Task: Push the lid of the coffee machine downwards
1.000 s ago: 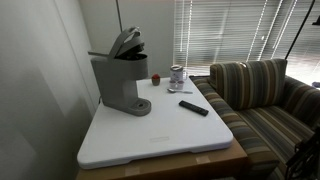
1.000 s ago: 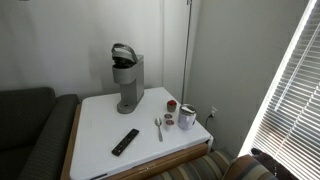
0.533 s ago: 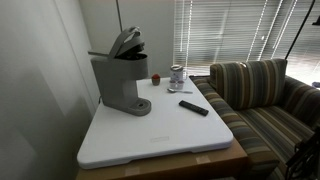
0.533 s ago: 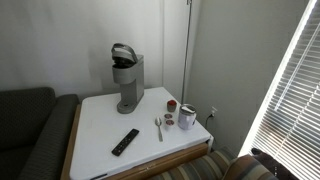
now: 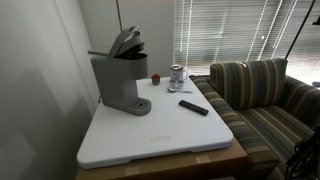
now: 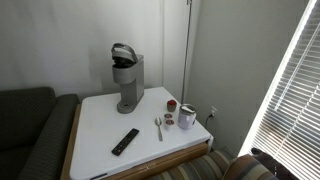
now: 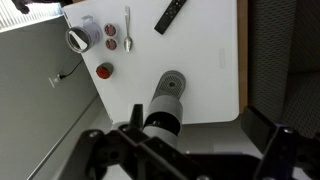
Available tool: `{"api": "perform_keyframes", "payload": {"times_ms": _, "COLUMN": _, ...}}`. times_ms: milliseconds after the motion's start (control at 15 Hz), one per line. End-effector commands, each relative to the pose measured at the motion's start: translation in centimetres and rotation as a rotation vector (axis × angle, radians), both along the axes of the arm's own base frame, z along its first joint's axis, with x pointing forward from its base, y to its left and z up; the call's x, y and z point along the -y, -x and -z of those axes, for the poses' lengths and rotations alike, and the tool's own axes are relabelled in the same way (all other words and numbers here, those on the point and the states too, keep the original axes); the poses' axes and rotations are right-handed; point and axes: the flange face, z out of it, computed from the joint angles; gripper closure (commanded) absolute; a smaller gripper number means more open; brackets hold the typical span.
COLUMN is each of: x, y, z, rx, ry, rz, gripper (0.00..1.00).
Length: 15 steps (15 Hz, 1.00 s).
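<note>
The grey coffee machine (image 5: 118,82) stands at the back of the white table (image 5: 150,138); it shows in both exterior views (image 6: 127,82). Its lid (image 5: 125,42) is tilted up and open, and shows from the front as a rounded flap (image 6: 123,52). In the wrist view I look down from high above on the coffee machine (image 7: 166,100) with its round base toward the table's middle. My gripper (image 7: 200,128) is open and empty, well above the machine, touching nothing. The gripper does not show in either exterior view.
A black remote (image 5: 194,107) (image 6: 125,141) (image 7: 171,14) lies on the table. A spoon (image 6: 158,127), a small jar (image 5: 177,75) (image 6: 187,117) and a small red-brown pod (image 5: 156,78) (image 6: 171,105) sit near one corner. A striped sofa (image 5: 262,100) and a dark sofa (image 6: 25,130) flank the table.
</note>
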Motion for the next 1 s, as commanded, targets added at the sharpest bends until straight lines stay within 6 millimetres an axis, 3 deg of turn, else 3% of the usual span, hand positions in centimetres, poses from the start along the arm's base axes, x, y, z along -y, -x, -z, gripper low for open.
{"api": "perform_keyframes", "payload": {"times_ms": 0, "x": -0.9, "y": -0.8, "z": 0.7, "rx": -0.063, "ry": 0.039, "rz": -0.006, "gripper": 0.0}}
{"api": "perform_keyframes", "payload": {"times_ms": 200, "x": -1.2, "y": -2.8, "z": 0.9, "rx": -0.108, "ry": 0.05, "rz": -0.022, "gripper": 0.0}}
{"api": "perform_keyframes", "payload": {"times_ms": 733, "x": -3.1, "y": -11.2, "z": 2.0, "rx": -0.059, "ry": -0.01, "rz": 0.025, "gripper": 0.0}}
{"api": "perform_keyframes", "payload": {"times_ms": 800, "x": -2.9, "y": -9.0, "z": 1.5, "rx": -0.059, "ry": 0.008, "rz": 0.02, "gripper": 0.0}}
{"api": "perform_keyframes", "payload": {"times_ms": 933, "x": -3.5, "y": -10.4, "z": 2.2, "rx": -0.059, "ry": 0.006, "rz": 0.019, "gripper": 0.0}}
